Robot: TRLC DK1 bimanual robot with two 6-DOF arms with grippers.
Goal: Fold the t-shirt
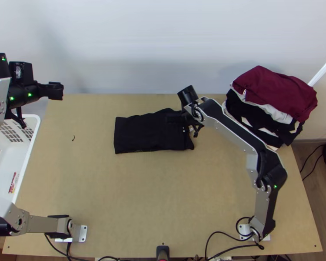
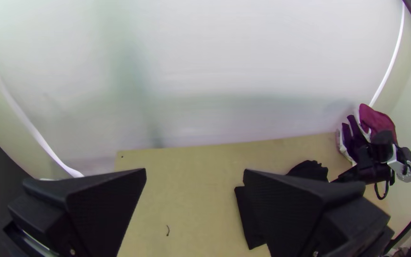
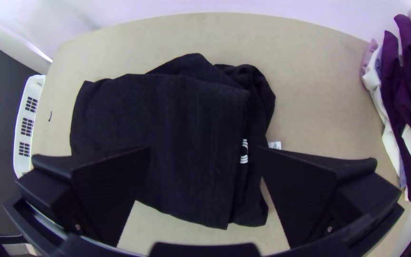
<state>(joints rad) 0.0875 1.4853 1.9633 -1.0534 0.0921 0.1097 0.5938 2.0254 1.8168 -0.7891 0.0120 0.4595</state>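
1. The black t-shirt [image 1: 141,130] blends with the dark right gripper [image 1: 177,118], which covers part of its right end in the top view; how many layers it has, I cannot tell.
2. In the left wrist view, a finger hides much of the shirt; the basket [image 1: 30,152] is cut off by the top view's left edge and partly covered by the left arm.
3. The shirt lies folded on the surface [image 1: 141,195], beyond the middle, its long axis running left to right. A smooth panel lies on top, with rumpled cloth showing past it at the far side and right end. White print [image 3: 244,151] and a small tag [image 3: 275,145] mark that right end; which end is the collar, I cannot tell.
4. The right gripper [image 3: 203,152] is over the shirt, fingers wide apart, gripping nothing.
5. The left gripper [image 1: 55,90] is at the surface's far left corner, its fingers well apart with nothing between.
6. Count: one t-shirt, one basket, one dark thread [image 1: 73,138], one clothes pile [image 1: 276,93] of uncountable pieces at the far right.
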